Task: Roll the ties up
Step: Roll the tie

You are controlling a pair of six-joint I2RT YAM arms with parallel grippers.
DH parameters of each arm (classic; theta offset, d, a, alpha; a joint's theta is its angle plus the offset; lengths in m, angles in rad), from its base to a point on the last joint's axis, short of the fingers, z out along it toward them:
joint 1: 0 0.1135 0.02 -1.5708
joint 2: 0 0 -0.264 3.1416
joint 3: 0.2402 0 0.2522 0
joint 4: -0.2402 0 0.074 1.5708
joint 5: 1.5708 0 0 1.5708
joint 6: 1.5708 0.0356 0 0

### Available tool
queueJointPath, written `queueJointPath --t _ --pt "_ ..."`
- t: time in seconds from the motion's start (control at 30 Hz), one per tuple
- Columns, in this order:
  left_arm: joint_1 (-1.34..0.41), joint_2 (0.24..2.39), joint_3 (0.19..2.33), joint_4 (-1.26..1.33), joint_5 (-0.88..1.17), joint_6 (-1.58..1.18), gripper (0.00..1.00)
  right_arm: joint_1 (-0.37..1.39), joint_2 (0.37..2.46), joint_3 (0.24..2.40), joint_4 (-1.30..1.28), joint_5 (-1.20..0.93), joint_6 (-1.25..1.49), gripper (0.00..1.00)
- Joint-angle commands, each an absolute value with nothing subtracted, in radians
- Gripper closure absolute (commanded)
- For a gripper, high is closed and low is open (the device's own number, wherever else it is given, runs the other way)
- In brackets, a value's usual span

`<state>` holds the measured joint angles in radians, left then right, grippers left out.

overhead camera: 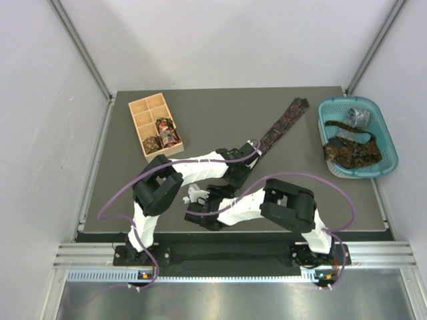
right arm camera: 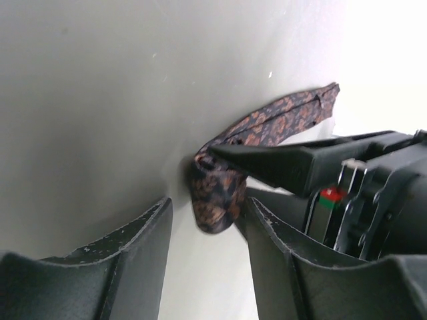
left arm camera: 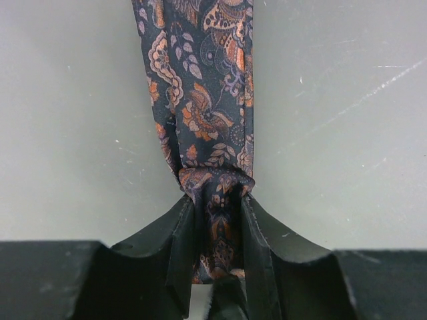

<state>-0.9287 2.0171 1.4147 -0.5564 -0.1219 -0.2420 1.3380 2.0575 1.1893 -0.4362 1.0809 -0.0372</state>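
- One paisley tie [overhead camera: 283, 123] lies flat on the surface [overhead camera: 200, 113]. Its long axis runs diagonally from the far right, near the teal basket [overhead camera: 389, 140], to the near middle where both arms meet.
- Left end effector [left arm camera: 217, 200] is clamped on the tie's near end, which bunches into a small fold between its fingers. The rest of the strip stretches straight away from it.
- Right end effector [right arm camera: 208, 200] has its jaws apart, with that same bunched end in the gap. Whether a finger touches the cloth, I cannot tell.
- Rolling would probably have to travel along the strip toward the far right. Both arms are at the near end, and only the left grips it.
- Three coiled ties [overhead camera: 167, 131] sit in the wooden box [overhead camera: 142, 107] at far left, and loose ties [overhead camera: 350, 150] wait in the basket.
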Motion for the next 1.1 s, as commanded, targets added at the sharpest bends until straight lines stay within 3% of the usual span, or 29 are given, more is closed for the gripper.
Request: queueJointPath --t 0.0,0.27,0.6,0.87,1.07 --pt "-0.937 2.144 1.371 -0.701 -0.026 -0.27 0.66 1.309 2.088 1.215 -0.368 1.077 -0.121 0.52" --pt "-0.93 2.177 1.413 -0.747 -0.017 -0.27 0.66 1.253 2.146 1.246 -0.411 1.068 -0.144 0.61" --pt "-0.923 2.141 1.42 -0.742 -0.009 -0.265 0.66 1.242 2.177 1.319 -0.528 1.088 -0.052 0.97" --pt "-0.916 2.114 1.473 -0.733 -0.011 -0.267 0.54 1.273 2.186 1.344 -0.528 1.074 -0.046 1.0" --pt "-0.896 2.076 1.574 -0.732 -0.005 -0.265 0.3 1.284 2.169 1.351 -0.528 1.057 -0.048 1.0"
